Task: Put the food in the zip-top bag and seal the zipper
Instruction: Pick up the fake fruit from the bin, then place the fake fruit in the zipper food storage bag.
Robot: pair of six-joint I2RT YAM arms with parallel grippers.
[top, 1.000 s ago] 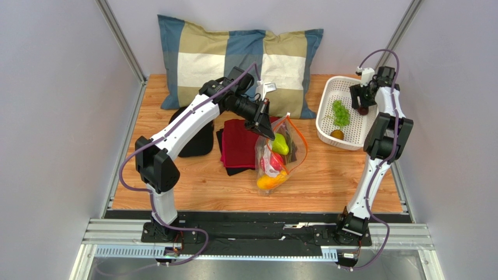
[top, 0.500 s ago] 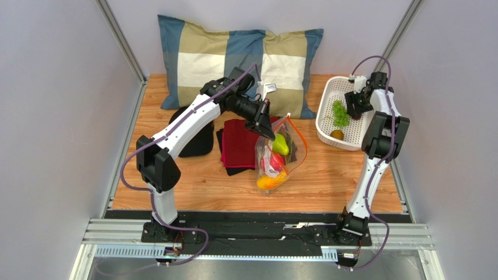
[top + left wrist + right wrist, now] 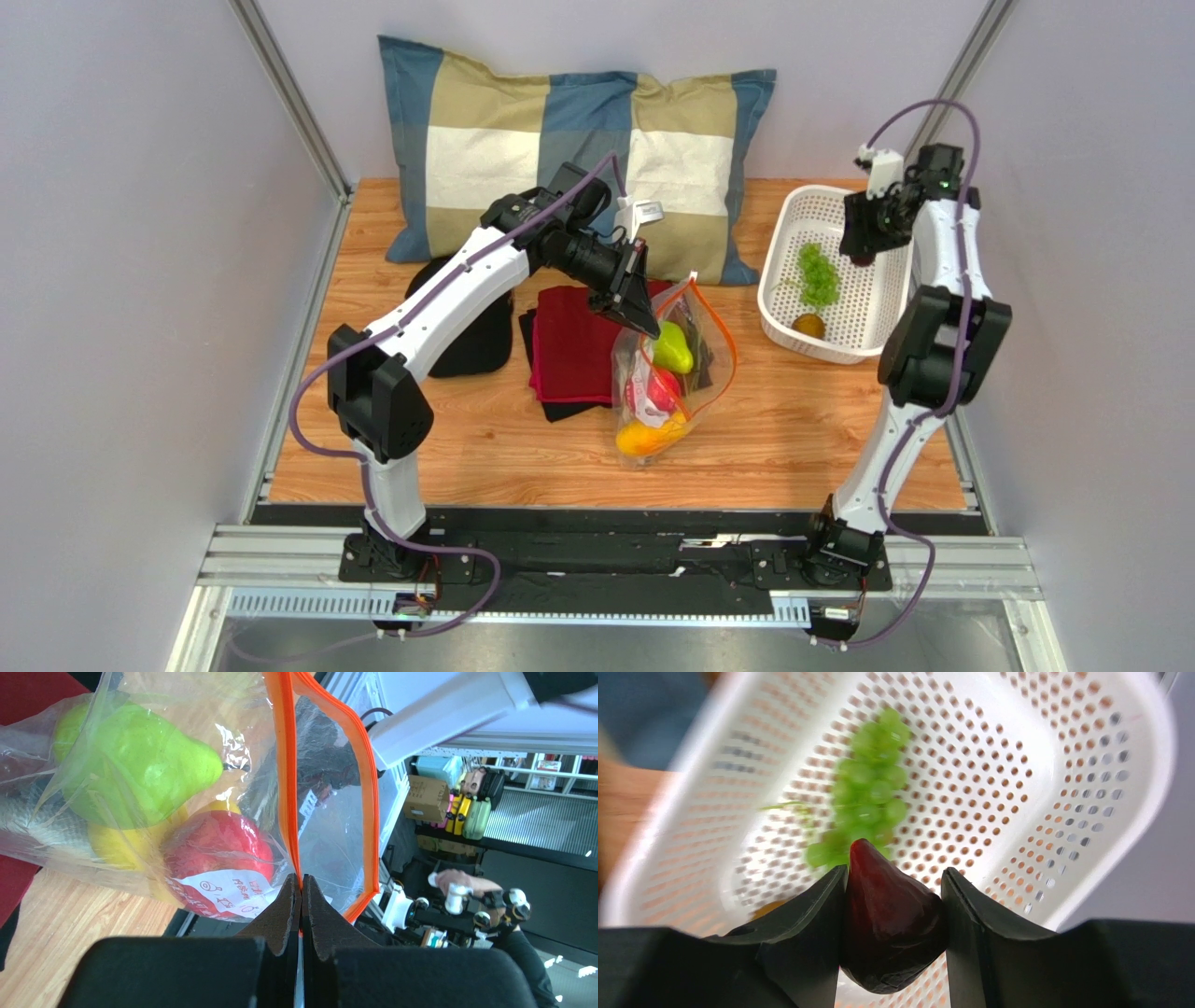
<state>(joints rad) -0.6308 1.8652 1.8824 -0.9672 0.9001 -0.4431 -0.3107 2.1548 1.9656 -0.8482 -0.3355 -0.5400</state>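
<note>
The clear zip-top bag [image 3: 671, 367] hangs over the table's middle, its mouth gaping. My left gripper [image 3: 638, 311] is shut on the orange zipper [image 3: 286, 784] at one edge of the mouth. Inside the bag lie a green pear [image 3: 140, 763], a red round fruit [image 3: 217, 850] and yellow pieces [image 3: 648, 437]. My right gripper [image 3: 892, 906] is shut on a dark red, fig-shaped fruit [image 3: 892, 931] and holds it above the white basket [image 3: 786, 224]. In the basket lie a green grape bunch [image 3: 817, 273] and a small orange-brown piece [image 3: 808, 324].
A dark red cloth [image 3: 572, 343] on a black mat lies left of the bag. A checked pillow [image 3: 561, 140] leans against the back wall. A black pad [image 3: 477, 336] lies under the left arm. Grey walls close in both sides.
My right gripper has closed on the dark red fruit and lifted it out of the basket. The left arm and the bag have stayed still.
</note>
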